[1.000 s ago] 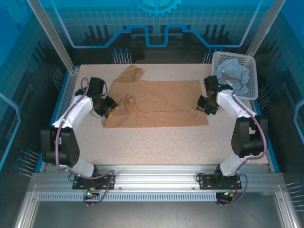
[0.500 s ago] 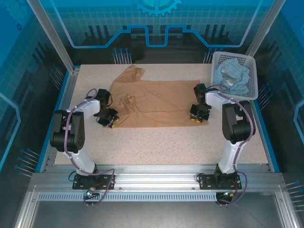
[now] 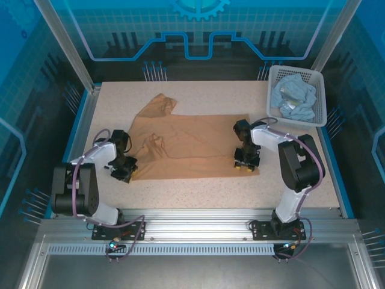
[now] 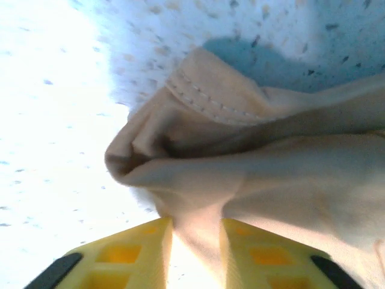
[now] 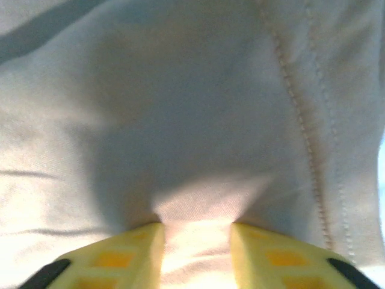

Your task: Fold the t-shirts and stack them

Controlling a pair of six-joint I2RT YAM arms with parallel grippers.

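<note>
Wrist: stitched tan shirt (image 4: pixel 289 174) hem in left view (image 4: pixel 195 232); overhead: blue shirt (image 3: pixel 293 97), basket (image 3: pixel 295 68).

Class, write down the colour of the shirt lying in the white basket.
The shirt is pale blue, clearest in the top external view.

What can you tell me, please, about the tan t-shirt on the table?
The tan t-shirt is soft caramel cloth with stitched hems, lying mostly flat but rumpled on the speckled table, one sleeve pointing toward the far edge. The left end effector is part open at its near-left corner; the right end effector is open at its near-right edge.
</note>
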